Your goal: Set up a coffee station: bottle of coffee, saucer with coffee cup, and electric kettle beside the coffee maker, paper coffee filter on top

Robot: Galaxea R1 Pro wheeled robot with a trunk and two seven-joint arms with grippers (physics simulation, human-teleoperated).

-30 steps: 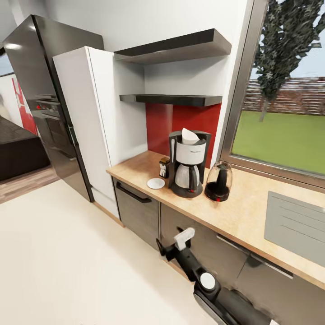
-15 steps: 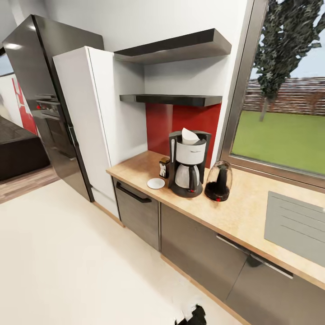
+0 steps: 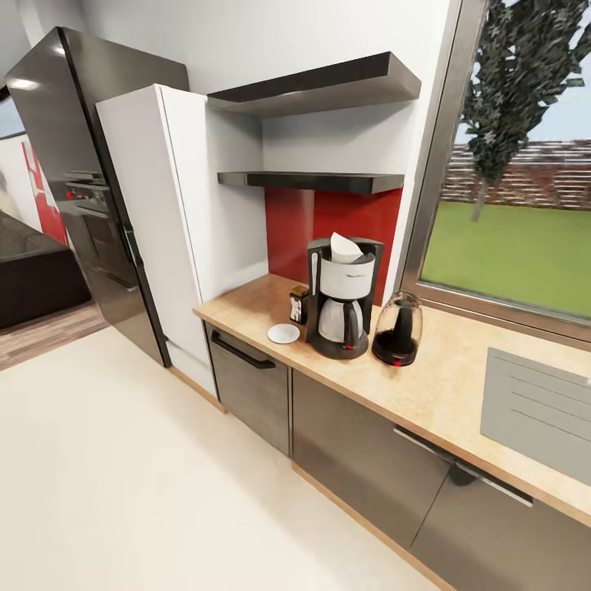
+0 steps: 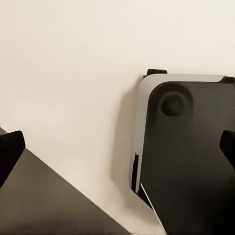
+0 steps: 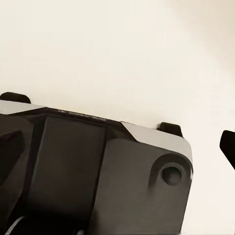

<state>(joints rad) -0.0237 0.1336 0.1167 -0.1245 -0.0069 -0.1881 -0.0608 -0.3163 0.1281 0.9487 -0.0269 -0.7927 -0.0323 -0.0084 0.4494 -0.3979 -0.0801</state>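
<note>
One saucer (image 3: 284,333) near countertop (image 3: 443,394) edge, uncovered

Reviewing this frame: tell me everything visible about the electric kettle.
The electric kettle is a rounded, dome-shaped vessel of clear, dark-tinted glass on a black base, with a black handle seen through the glass and a small red switch low on the front. It stands upright on the light wood-grain kitchen countertop, just window-side of the coffee maker, with a narrow gap between them. Nothing else touches it.

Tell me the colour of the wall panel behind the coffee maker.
Red. The panel behind the coffee maker shows best in the head view.
</note>
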